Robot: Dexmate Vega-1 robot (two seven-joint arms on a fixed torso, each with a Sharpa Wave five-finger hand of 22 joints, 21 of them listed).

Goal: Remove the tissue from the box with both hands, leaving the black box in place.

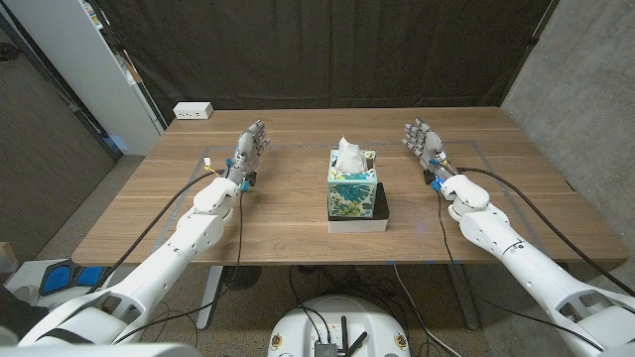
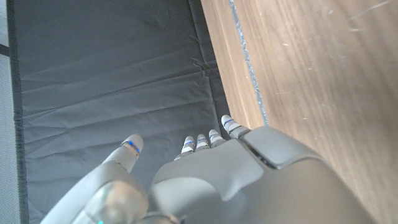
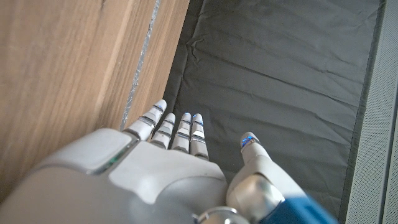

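Observation:
A floral tissue box (image 1: 352, 187) stands at the middle of the wooden table (image 1: 298, 213), with a white tissue (image 1: 347, 153) sticking up out of its top. It sits on a low black box (image 1: 377, 206) with a white base. My left hand (image 1: 250, 149) is well to the left of the box, fingers apart and holding nothing. My right hand (image 1: 424, 145) stands about the same distance to the right, also spread and empty. In the wrist views, the left hand (image 2: 211, 180) and the right hand (image 3: 161, 174) reach toward the dark curtain beyond the table's edge.
A white power strip (image 1: 192, 111) lies at the table's back left corner. A dark curtain (image 1: 327, 50) hangs behind the table. A white cabinet (image 1: 84, 69) stands at the left and a grey wall (image 1: 585, 89) at the right.

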